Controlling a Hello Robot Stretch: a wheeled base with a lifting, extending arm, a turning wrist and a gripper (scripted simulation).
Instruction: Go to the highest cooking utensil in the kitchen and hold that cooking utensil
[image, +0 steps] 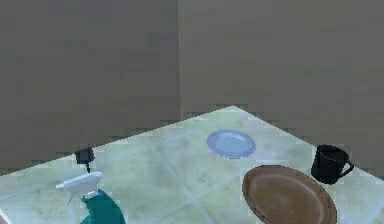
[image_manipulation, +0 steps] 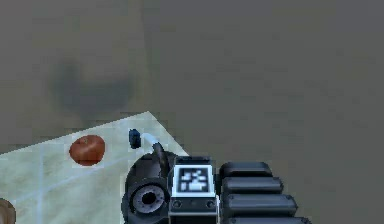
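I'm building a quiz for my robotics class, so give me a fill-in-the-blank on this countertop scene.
1. The mug beside the brown dish is ___ in colour.
2. Of the pale blue plate and the brown dish, the one nearer the camera is the ___ one.
3. The teal spray bottle stands at the forward view's ___ side.
Missing words: black; brown; left.

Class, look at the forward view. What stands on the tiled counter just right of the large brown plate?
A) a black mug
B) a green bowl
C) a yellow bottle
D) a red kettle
A: a black mug with a handle stands on the tiled counter, just right of the large brown plate.
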